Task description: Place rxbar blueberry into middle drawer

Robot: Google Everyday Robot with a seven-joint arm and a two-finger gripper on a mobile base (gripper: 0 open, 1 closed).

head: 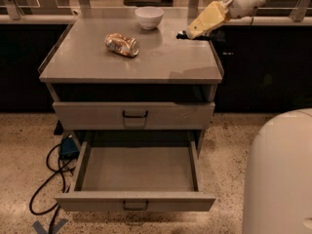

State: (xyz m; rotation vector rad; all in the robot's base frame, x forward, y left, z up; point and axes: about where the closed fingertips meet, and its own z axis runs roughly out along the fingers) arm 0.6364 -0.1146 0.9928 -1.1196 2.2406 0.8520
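Grey cabinet top (97, 57) | my gripper (191, 32), upper right, hangs right at the rxbar blueberry (180, 35); grip I cannot tell | bar is to go to the open middle drawer | middle drawer (139, 169) open, lower centre.

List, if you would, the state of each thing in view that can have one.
middle drawer: pulled open, nothing visible inside.
upper drawer: shut.
rxbar blueberry: right at the gripper's tip, over the cabinet top, whether gripped I cannot tell; not in the drawer.
gripper: over the cabinet top, its tip at the bar; grip I cannot tell.
white bowl: upright, at the back of the top.
can-like packet: crumpled, lying on its side.
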